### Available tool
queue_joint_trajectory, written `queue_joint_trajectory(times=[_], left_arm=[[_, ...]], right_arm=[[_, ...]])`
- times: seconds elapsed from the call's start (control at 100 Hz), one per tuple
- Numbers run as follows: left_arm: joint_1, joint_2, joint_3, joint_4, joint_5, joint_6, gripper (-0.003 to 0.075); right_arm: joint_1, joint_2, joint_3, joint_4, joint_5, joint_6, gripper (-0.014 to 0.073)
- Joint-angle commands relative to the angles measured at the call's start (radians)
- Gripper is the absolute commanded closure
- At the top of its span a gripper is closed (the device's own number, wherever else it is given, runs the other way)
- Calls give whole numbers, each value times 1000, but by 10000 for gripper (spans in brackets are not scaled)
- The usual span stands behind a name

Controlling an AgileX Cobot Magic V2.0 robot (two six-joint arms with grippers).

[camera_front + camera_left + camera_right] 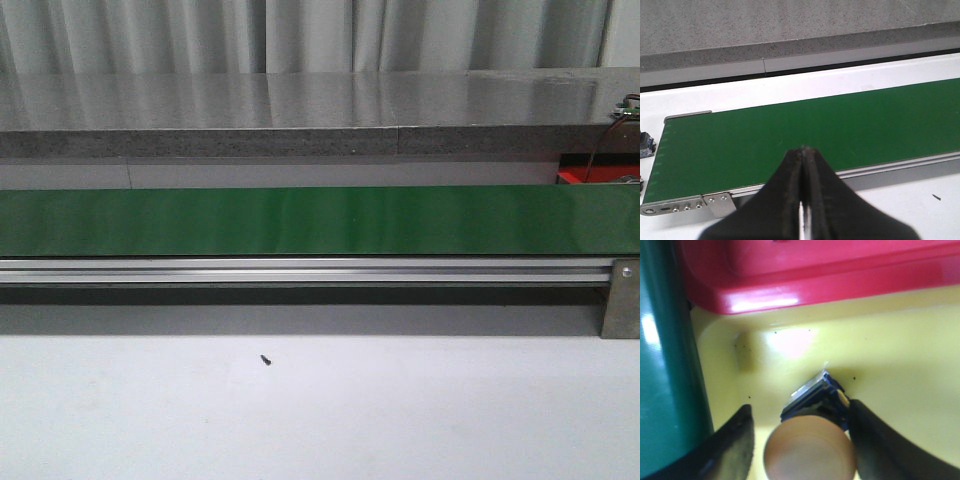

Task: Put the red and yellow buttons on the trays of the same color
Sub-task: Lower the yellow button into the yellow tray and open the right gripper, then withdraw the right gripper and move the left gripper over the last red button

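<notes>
Currently my right gripper (800,440) stands spread around a round pale-yellowish-capped push-button (812,440) resting inside the glossy yellow plastic tray (900,370), beside the red tray (840,275). Release looks done; next I must retract clear. Left gripper (803,150) is pressed together above the green conveyor belt (790,135).

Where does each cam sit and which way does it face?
Front: looks forward over the white table at the green belt; no arms show.
Left wrist: above the belt's end, shut left gripper in view.
Right wrist: down into the yellow tray beside the red tray; open right gripper around a button.
Front and left wrist share the belt.
</notes>
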Motion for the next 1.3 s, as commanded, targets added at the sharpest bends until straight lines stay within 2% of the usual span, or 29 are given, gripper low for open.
queue_joint_trajectory(times=[0.0,0.32,0.62,0.79,0.91,1.05,1.29], left_arm=[[-9,2,-28,-19,-66,-3,740],[-9,2,-28,-19,-66,-3,740],[-9,2,-28,-19,-61,-3,740],[-9,2,-28,-19,-44,-3,740],[-9,2,-28,-19,-40,-3,740],[-9,2,-28,-19,-43,-3,740],[-9,2,-28,-19,-44,-3,740]], right_arm=[[-3,-64,-27,17,-20,-10,85],[21,-220,-28,59,-35,-10,83],[241,-461,-12,43,-60,-20,85],[353,-605,75,44,-86,-20,86],[381,-705,169,44,-90,-20,88],[379,-833,294,28,-96,-20,181],[379,-1057,455,17,-102,-20,424]])
